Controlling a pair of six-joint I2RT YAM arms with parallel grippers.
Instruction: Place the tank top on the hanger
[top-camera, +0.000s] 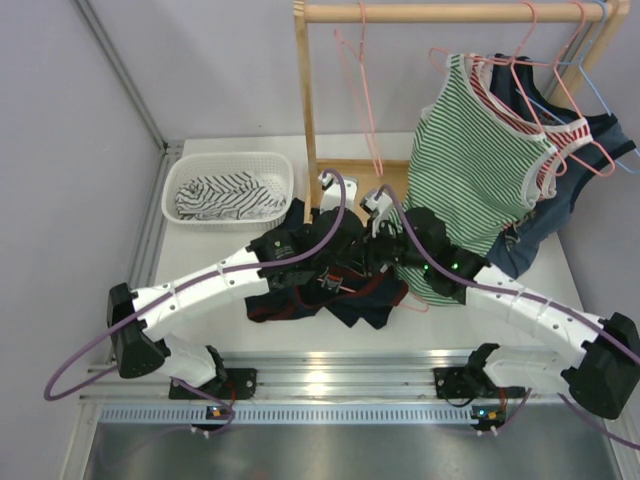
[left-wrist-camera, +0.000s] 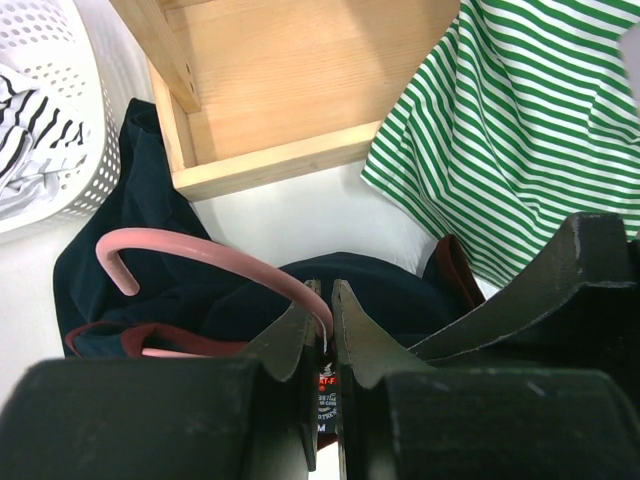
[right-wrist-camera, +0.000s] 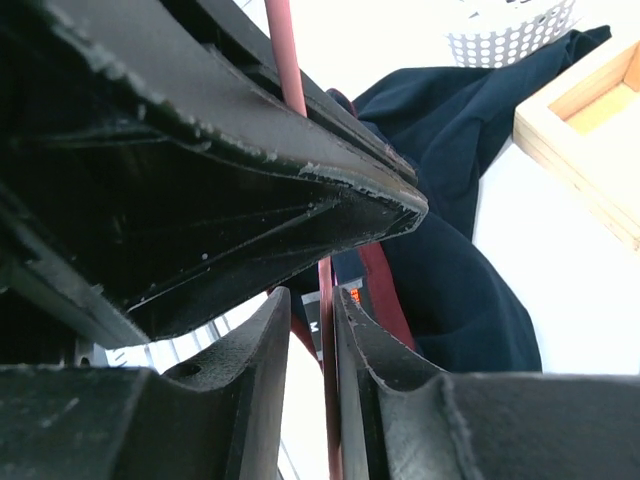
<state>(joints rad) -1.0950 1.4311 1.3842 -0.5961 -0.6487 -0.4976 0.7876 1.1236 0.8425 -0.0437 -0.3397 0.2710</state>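
The thin pink wire hanger (left-wrist-camera: 200, 250) is held up over the crumpled dark navy jersey (left-wrist-camera: 110, 250) with maroon trim on the white table (left-wrist-camera: 290, 215) just beside the wooden rack base (left-wrist-camera: 300, 90). The left gripper (left-wrist-camera: 325, 292) pinches the hanger's wire. The right gripper (right-wrist-camera: 312, 300) has its fingers narrow around the wire — if it already grips, I cannot tell.

Mounted on black bases along the ribbed aluminium rail (top-camera: 330, 385), the left arm (top-camera: 200, 290) and right arm (top-camera: 535, 312) wear white curved shells between black joints, a purple cable (top-camera: 344, 205) trailing along each, while the left gripper (left-wrist-camera: 327, 292) and right gripper (right-wrist-camera: 312, 300) have dark, scuffed, wedge-shaped fingers (left-wrist-camera: 285, 350).
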